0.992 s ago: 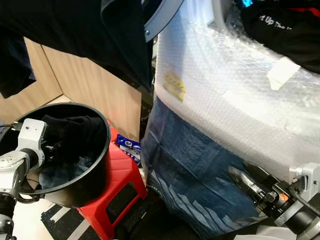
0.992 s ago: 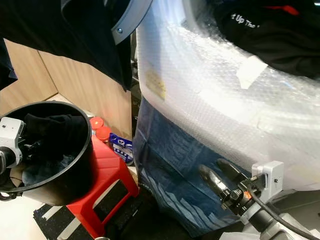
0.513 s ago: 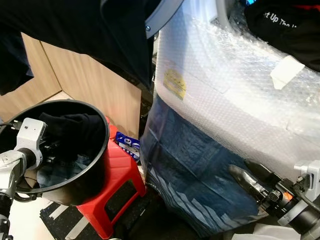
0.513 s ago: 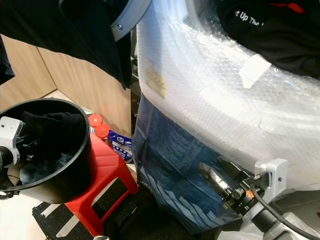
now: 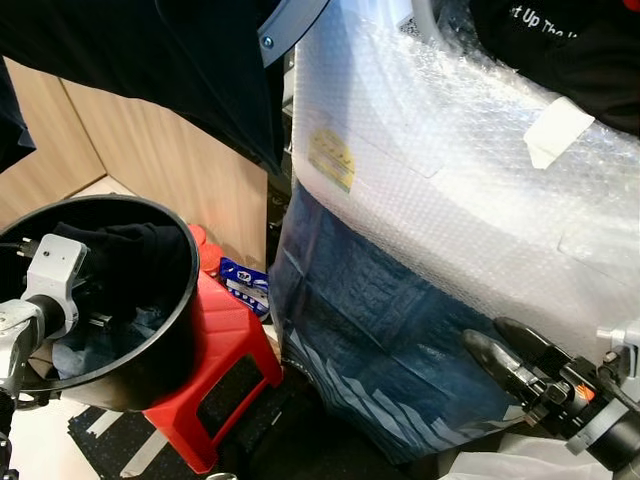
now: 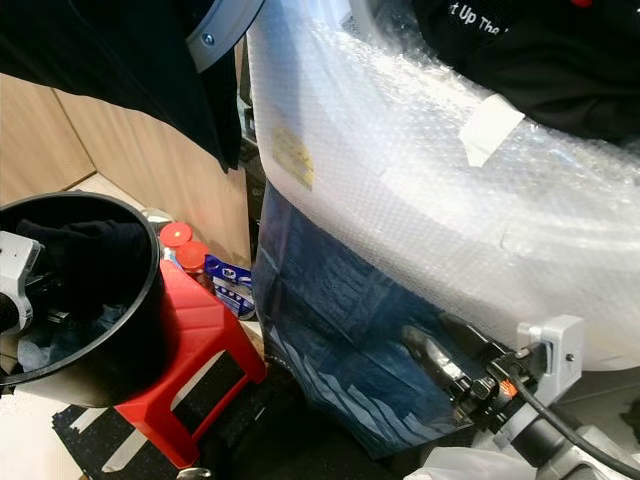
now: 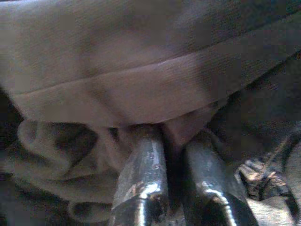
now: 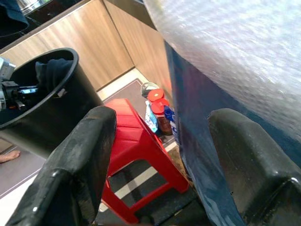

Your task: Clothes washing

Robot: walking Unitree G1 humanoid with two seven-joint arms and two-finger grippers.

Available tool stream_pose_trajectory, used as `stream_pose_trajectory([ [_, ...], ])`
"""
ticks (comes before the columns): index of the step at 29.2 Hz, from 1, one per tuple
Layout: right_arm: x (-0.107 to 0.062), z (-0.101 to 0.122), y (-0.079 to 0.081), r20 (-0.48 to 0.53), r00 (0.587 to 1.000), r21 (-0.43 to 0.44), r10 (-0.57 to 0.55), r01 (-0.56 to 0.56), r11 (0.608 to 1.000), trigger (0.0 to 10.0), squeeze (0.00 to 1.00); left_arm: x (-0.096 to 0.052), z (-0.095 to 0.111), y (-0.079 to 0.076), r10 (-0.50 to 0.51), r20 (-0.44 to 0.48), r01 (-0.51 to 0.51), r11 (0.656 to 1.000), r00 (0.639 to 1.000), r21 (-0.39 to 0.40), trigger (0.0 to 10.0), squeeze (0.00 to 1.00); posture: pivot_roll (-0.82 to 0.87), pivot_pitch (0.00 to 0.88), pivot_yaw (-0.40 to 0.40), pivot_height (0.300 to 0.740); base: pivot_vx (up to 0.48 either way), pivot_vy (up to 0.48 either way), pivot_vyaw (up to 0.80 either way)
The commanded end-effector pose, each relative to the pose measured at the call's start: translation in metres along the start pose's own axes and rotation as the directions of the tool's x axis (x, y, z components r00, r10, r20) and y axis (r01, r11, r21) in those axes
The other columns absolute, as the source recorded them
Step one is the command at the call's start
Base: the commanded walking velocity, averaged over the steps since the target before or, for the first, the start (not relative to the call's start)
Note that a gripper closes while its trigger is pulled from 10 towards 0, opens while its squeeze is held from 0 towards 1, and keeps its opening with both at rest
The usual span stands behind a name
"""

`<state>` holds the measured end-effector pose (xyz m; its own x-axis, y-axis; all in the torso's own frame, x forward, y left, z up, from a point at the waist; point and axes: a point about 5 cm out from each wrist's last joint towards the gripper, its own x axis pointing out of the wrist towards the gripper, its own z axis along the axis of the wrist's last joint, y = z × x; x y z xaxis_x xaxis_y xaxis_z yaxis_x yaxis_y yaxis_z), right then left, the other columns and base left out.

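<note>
Left wrist view first: my left tool [image 7: 171,188] has its two fingers drawn close together with a fold of dark cloth [image 7: 155,89] nipped between them. From the head cameras that tool sits inside the black bucket [image 5: 170,345], down among the dark clothes [image 5: 130,265] piled there. Bucket stands on the red stool [image 5: 225,345], toward its left edge and overhanging it.

Right tool [image 5: 520,365] hangs low in front of the washing machine [image 5: 450,190], fingers spread wide, holding nothing. Right wrist view looks past both fingers [image 8: 80,160] at the stool and the bucket beyond.

Step in hand, as I judge it: picking a garment out of the bucket to load the machine. The grip looks made; the lift has not begun. Next move calls for raising the cloth clear of the bucket rim without dragging the rest out, then carrying it across and up to the drum opening. More dark laundry [image 5: 580,50] already lies at the top of the machine, so there is something to snag on.

Machine body is wrapped in bubble wrap, with a blue plastic sheet [image 5: 370,330] over its lower front.

Writing:
- White print on the laundry up top: "Up The", remainder cut off.
- Yellow sticker [image 5: 331,158] on the machine, text too small to read.
- Blue packet [image 5: 243,279] on the floor behind the stool, print illegible.
- Piece of pale tape [image 5: 553,132] on the wrap, blank.
</note>
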<state>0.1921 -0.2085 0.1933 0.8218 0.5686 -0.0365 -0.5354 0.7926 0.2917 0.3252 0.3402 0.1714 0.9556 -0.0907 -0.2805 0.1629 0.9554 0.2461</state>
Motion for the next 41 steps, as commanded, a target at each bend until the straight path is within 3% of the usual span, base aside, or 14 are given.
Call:
stream_pose_trajectory([
  [1,-0.004,0.003,0.002,-0.011,1.000,-0.015,-0.006,0.006,1.000,10.0,0.00,-0.004,-0.005,0.004,-0.006,-0.020,0.006,1.000,1.000,0.003,0.0,0.00,-0.12,0.330,-0.166,0.740,0.000,0.000,0.00],
  [17,0.001,0.004,0.002,-0.006,1.000,-0.009,-0.001,0.001,1.000,10.0,0.00,-0.008,0.001,0.010,0.017,0.011,-0.017,1.000,1.000,0.015,0.0,0.00,-0.12,0.307,-0.163,0.740,0.000,0.000,0.00],
  [22,0.006,0.003,0.001,0.008,1.000,-0.007,0.007,-0.007,1.000,10.0,0.00,-0.011,0.009,0.012,0.047,0.061,-0.049,0.998,0.997,0.026,0.0,0.00,-0.10,0.277,-0.151,0.740,0.000,0.000,0.00],
  [23,0.009,0.002,0.001,0.014,1.000,-0.007,0.009,-0.009,1.000,10.0,0.00,-0.012,0.014,0.011,0.053,0.090,-0.057,0.998,0.995,0.036,0.7,0.00,-0.10,0.266,-0.148,0.740,0.000,0.000,0.00],
  [24,0.009,0.002,0.001,0.014,1.000,-0.007,0.009,-0.009,1.000,10.0,0.00,-0.012,0.014,0.011,0.053,0.090,-0.057,0.998,0.995,0.036,0.7,0.00,-0.10,0.266,-0.148,0.740,0.000,0.000,0.00],
  [25,0.011,0.002,0.000,0.022,1.000,-0.008,0.013,-0.012,1.000,10.0,0.00,-0.014,0.019,0.010,0.061,0.119,-0.066,0.997,0.991,0.039,4.2,0.00,-0.09,0.256,-0.145,0.740,0.000,0.000,0.00],
  [26,0.012,0.003,0.000,0.025,1.000,-0.008,0.014,-0.013,1.000,10.0,0.00,-0.014,0.020,0.009,0.063,0.128,-0.068,0.997,0.990,0.035,4.2,0.00,-0.09,0.256,-0.145,0.740,0.000,0.000,0.00],
  [27,0.013,0.003,0.000,0.028,1.000,-0.008,0.015,-0.015,1.000,10.0,0.00,-0.015,0.021,0.009,0.063,0.139,-0.069,0.997,0.988,0.038,6.8,0.00,-0.09,0.247,-0.145,0.740,0.000,0.000,0.00],
  [33,0.023,0.006,-0.003,0.057,0.998,-0.012,0.024,-0.023,1.000,10.0,0.00,-0.018,0.030,0.000,0.058,0.210,-0.067,0.997,0.976,0.038,8.4,0.00,-0.08,0.244,-0.134,0.740,0.000,0.000,0.00],
  [34,0.025,0.005,-0.003,0.055,0.998,-0.016,0.034,-0.034,0.999,10.0,0.00,-0.019,0.034,-0.010,0.025,0.228,-0.041,0.997,0.973,0.069,10.0,0.00,-0.08,0.238,-0.135,0.740,0.000,0.000,0.00],
  [37,0.031,0.004,-0.004,0.056,0.997,-0.020,0.054,-0.053,0.998,10.0,0.00,-0.020,0.049,-0.028,-0.046,0.315,-0.002,0.988,0.948,0.152,10.0,0.00,-0.07,0.222,-0.133,0.740,0.000,0.000,0.00],
  [41,0.038,0.005,-0.007,0.068,0.996,-0.021,0.065,-0.064,0.998,10.0,0.00,-0.030,0.067,-0.053,-0.145,0.417,0.068,0.978,0.897,0.195,10.0,0.00,-0.06,0.201,-0.129,0.740,0.000,0.000,0.00],
])
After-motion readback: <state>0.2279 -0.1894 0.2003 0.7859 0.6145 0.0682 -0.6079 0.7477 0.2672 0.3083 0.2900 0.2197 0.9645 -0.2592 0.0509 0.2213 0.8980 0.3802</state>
